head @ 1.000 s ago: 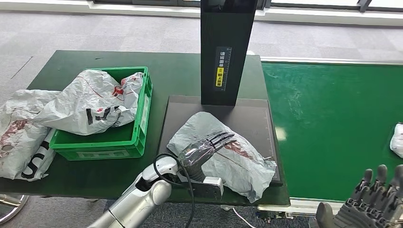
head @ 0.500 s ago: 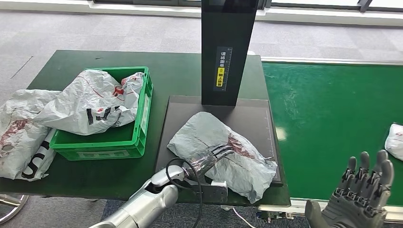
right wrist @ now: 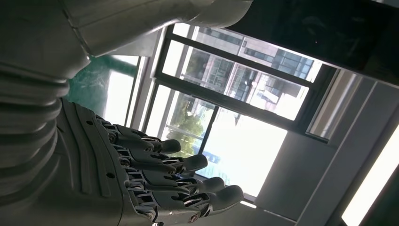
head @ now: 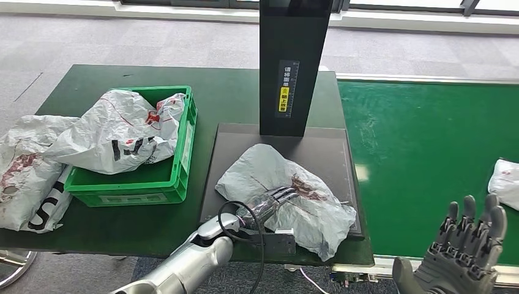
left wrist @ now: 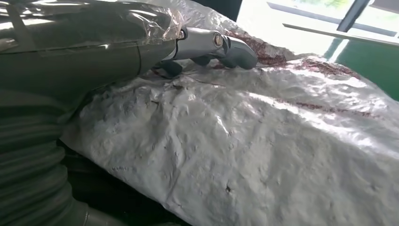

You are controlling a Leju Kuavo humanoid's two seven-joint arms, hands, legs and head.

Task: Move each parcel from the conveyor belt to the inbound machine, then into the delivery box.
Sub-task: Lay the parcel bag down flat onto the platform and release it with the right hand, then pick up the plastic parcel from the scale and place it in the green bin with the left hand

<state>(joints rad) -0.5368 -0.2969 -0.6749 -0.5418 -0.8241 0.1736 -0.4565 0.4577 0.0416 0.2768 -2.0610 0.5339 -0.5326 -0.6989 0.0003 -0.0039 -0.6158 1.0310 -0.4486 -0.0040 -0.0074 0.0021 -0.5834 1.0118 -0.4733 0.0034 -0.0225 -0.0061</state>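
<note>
Found the crumpled grey plastic parcel (head: 263, 168) lying on the dark flat plate of the inbound machine (head: 324, 150), just in front of its black upright column (head: 294, 61) and with one corner hanging over the near edge of the plate. Saw the left robot hand (head: 272, 199) laid flat on top of this parcel, fingers stretched out and closed around nothing. Saw the right robot hand (head: 465, 251) raised beside the green conveyor belt (head: 428, 153), spread wide and empty, well apart from the small white parcel (head: 505, 180) at the far right of the belt. Noted the green plastic crate (head: 183, 153) on the dark green table (head: 232, 92), to the left of the plate, already loaded with a large white crumpled parcel (head: 116, 131) rising above its rim. Feared first a slip: thin slippery film under flat fingers, so a push of the grey parcel over the near edge to the floor instead of a lift. Feared also a pinch of loose film only, with sagging or tearing on the way. Judged the crate nearly full, so a risk of the next parcel sliding off the heap onto the table. Could not tell the weight of the contents.
</note>
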